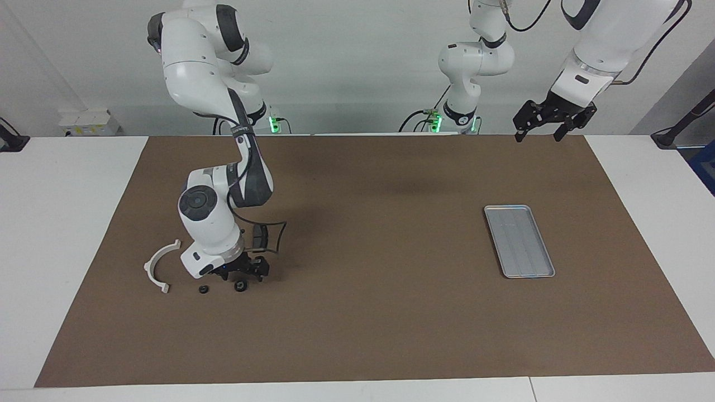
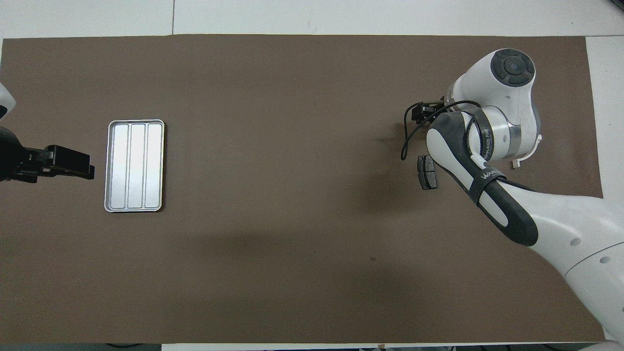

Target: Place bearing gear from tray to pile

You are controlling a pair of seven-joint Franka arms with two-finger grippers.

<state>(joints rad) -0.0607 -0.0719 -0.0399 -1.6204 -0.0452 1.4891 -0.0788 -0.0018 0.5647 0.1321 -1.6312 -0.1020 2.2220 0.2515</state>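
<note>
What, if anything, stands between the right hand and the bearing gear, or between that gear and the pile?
Nothing visible does. The bearing gear lies free on the mat just under the open right hand, with only bare mat between it and the pile's small black part and white bracket.

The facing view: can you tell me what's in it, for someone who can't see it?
The right gripper hangs open just above a small black bearing gear lying on the brown mat beside a white half-ring bracket. The empty silver tray sits toward the left arm's end, where the left gripper waits, open.
</note>
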